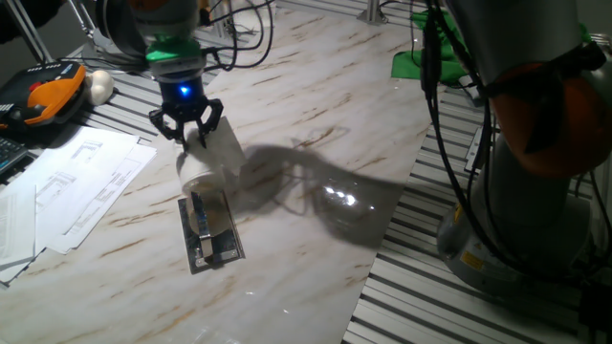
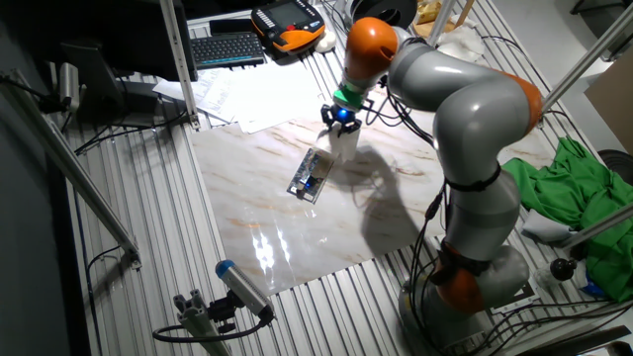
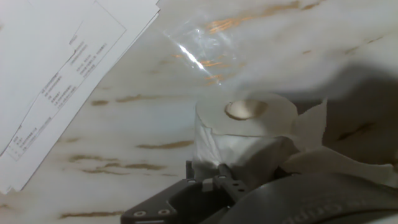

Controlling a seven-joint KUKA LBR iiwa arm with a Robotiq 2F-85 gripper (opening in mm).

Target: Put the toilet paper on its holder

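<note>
The gripper [image 1: 194, 131] hangs low over the marble-patterned counter [image 1: 316, 105], its black fingers [image 1: 209, 118] closed around the upper part of the toilet paper [image 1: 208, 159]. The roll is tilted in the grasp, its lower end close to the counter or resting on it; which one cannot be told. In the hand view the roll's flat end faces the camera, showing the tan cardboard core [image 3: 245, 109], and a loose flap of paper trails off on the right side. A blue light glows on the wrist just above the fingers, under a green ring.

The holder [image 1: 209, 230] lies flat on the counter just in front of the roll, its near end almost under the roll's lower edge. It is a shiny grey plate with a dark bar along its middle.

White paper sheets [image 1: 72, 186] overlap the counter's edge to one side. Farther off lie a small white ball [image 1: 99, 86] and an orange-and-black handset [image 1: 43, 91]. A green cloth [image 2: 574, 183] lies beside the arm's base.
</note>
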